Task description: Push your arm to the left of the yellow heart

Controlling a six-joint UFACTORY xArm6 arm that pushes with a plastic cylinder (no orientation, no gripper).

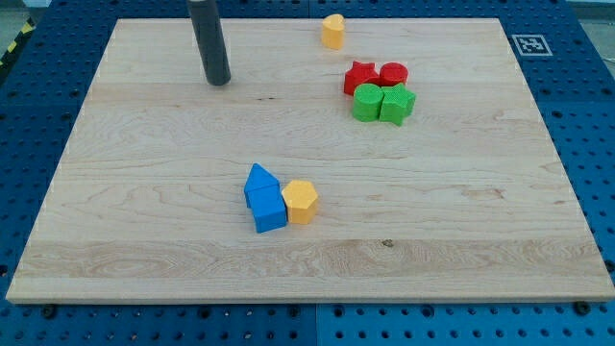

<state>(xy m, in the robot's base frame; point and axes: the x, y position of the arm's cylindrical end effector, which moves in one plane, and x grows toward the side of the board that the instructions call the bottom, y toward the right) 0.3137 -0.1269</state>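
**Tip vs. yellow heart: approach geometry**

Yellow heart [332,31] sits at top centre of the frame, near the board's far edge. The tip [218,81] is in the upper left, well apart from the heart, to its left and slightly lower. No obstacles btwn them. End effector is a bare rod w/ no jaws; it holds nothing and touches no block.

On our bench [144,240], my tip [218,81] sits near the view's top left, well to the left of the yellow heart [332,31] at the top edge. Below and right of the heart, we see the red star [359,76] touching the red cylinder [393,74], with the green cylinder [366,102] and green star [396,103] just below them. Toward the view's bottom centre, the blue triangle [258,180] sits above the blue cube [268,209], with the yellow hexagon [301,201] touching the cube's right side.
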